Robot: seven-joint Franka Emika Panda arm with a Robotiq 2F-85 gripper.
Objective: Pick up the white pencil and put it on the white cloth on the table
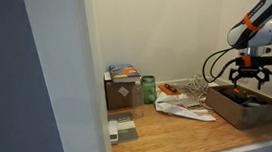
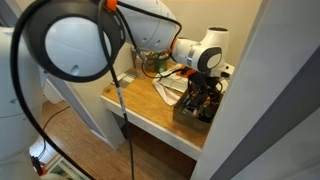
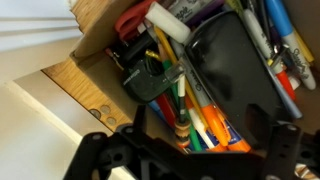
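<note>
**A:** Where is the gripper (image 1: 249,79)?

**B:** At the right of the frame in both exterior views. It hangs just above an open brown box (image 1: 235,112) that stands on the table (image 1: 199,135). The arm reaches down to it from the upper right corner.

**A:** How do the jaws stand?

**B:** Spread wide. In the wrist view the gripper (image 3: 205,135) fills the lower edge. One dark finger (image 3: 112,150) sits at lower left and its partner at lower right, and nothing is caught between them. They touch nothing in the box.

**A:** And the box (image 3: 95,22), what lies in it?

**B:** A crowded heap of pens and markers (image 3: 200,120), orange, yellow, green and blue. A flat black case (image 3: 228,65) lies across the middle, and a black clip (image 3: 150,80) lies just left of it.

**A:** The pencil?

**B:** A white stick (image 3: 168,22) lies slantwise at the upper middle of the wrist view, among the other pens and beside the case. Whether it is a pencil or a marker I cannot tell.

**A:** The cloth?

**B:** The white cloth (image 1: 185,110) lies crumpled on the table, just left of the box in an exterior view. Further left stand a green jar (image 1: 148,88) and a small carton (image 1: 123,89).

**A:** And from the opposite side?

**B:** The gripper (image 2: 205,98) is over the box (image 2: 188,116) at the table's (image 2: 140,100) far end, right of centre. It is in plain view below the white wrist.
</note>
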